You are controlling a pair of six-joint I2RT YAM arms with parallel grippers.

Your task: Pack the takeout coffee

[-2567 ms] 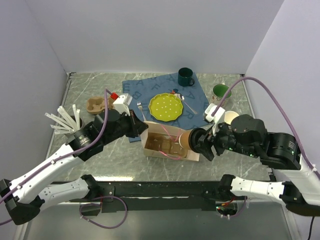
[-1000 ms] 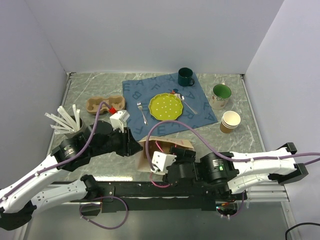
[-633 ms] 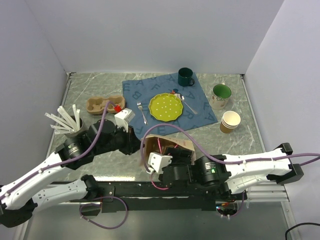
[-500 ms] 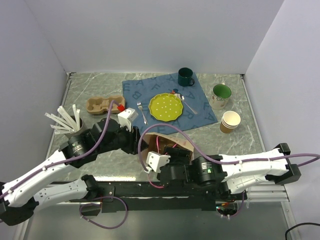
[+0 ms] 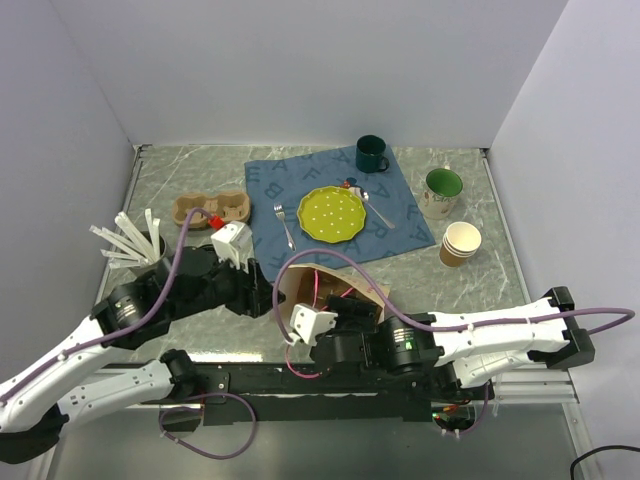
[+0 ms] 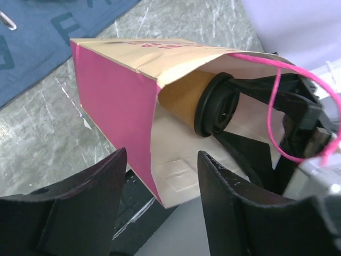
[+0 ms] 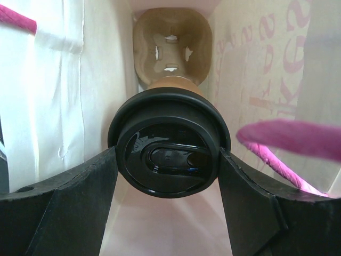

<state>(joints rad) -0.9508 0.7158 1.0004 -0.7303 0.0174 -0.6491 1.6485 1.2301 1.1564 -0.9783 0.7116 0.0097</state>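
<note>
Left claw (image 6: 162, 157) is closing, its fingers still spread just off the one paper bag (image 6: 114, 101) at the near edge of the bench (image 5: 500, 270). Right claw (image 7: 166, 157) reaches inside, clamped on the one takeout coffee (image 6: 200, 104), lid toward the bag's mouth. Behind it: one pulp carrier (image 7: 171, 45). Beyond: two mugs (image 5: 371, 153) (image 5: 441, 190).

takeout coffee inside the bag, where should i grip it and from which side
The takeout coffee is held tilted in the paper bag, lid toward the open mouth, walls close around its body. Grip across the black lid's rim, coming straight in through the mouth.
</note>
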